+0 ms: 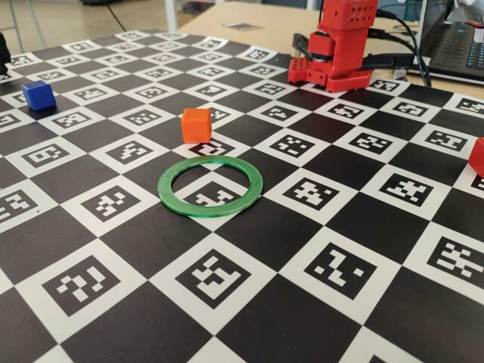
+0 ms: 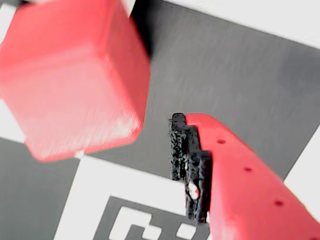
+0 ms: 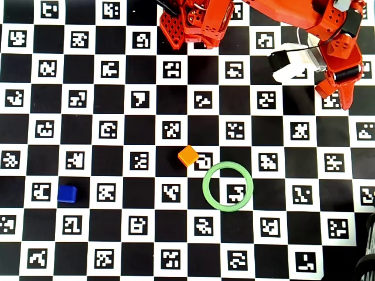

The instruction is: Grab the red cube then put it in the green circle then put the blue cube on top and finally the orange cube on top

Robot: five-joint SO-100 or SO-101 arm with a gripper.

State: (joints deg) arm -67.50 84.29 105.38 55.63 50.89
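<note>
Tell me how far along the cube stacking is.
Nothing is placed yet: the green circle is empty. In hand: the wrist view shows one of the fingers beside the red cube with a gap, so no grip. Left: move red into the circle, then stack the blue cube and the orange cube, both lying outside it.

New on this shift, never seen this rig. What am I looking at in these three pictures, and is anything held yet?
It is a small red robot arm on a checkered board. One camera stands beside the board, one looks straight down, and one rides on the arm's pincer. On the board lie a blue cube, an orange cube and an empty green circle. The wrist view shows the red cube close beside one pincer finger. The other finger is out of view, so I cannot tell whether the cube is gripped.
</note>
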